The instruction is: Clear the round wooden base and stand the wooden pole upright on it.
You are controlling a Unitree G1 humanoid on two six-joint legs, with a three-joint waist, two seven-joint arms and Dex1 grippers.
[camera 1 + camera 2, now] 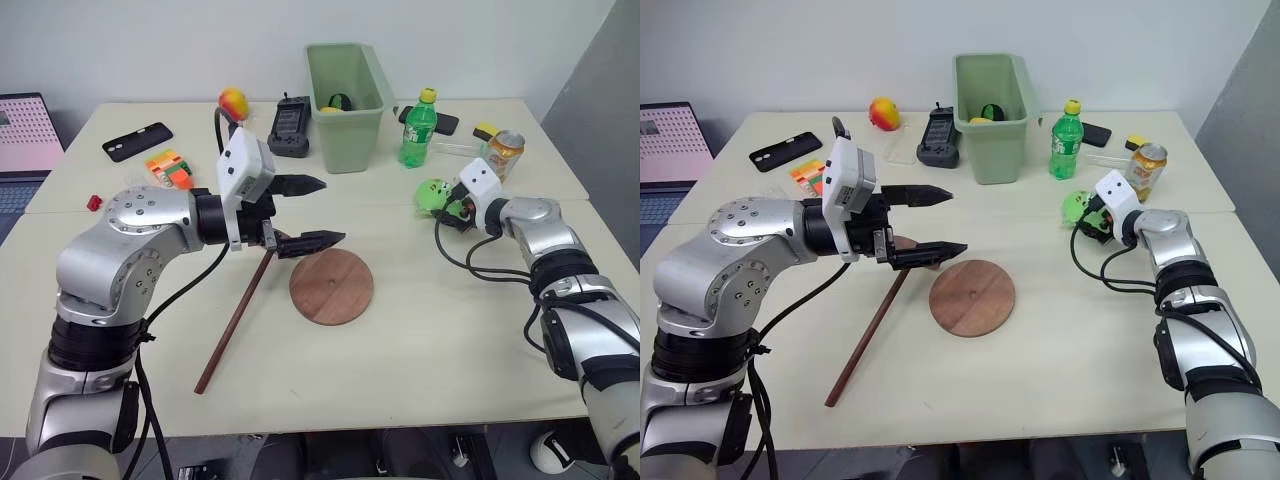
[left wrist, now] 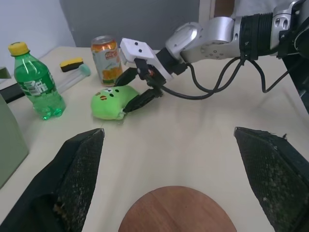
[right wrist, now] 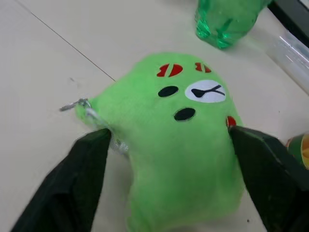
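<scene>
The round wooden base (image 1: pixel 332 286) lies flat and bare at the table's middle, a small hole at its centre. To its left the wooden pole (image 1: pixel 232 324) lies flat on the table, running diagonally toward the front edge; my left gripper hides its far end. That left gripper (image 1: pixel 330 210) hovers open high above and behind the base (image 2: pixel 176 212), holding nothing. To the right, my right gripper (image 1: pixel 446 206) is open, its fingers (image 3: pixel 87 179) on either side of a green plush toy (image 3: pixel 178 125) that rests on the table.
At the back stand a green bin (image 1: pixel 345 95), a green bottle (image 1: pixel 418 128) and an orange can (image 1: pixel 505 152). A black device (image 1: pixel 288 128), a fruit (image 1: pixel 233 101), a phone case (image 1: pixel 137 141) and coloured blocks (image 1: pixel 170 167) lie back left. A laptop (image 1: pixel 25 135) sits far left.
</scene>
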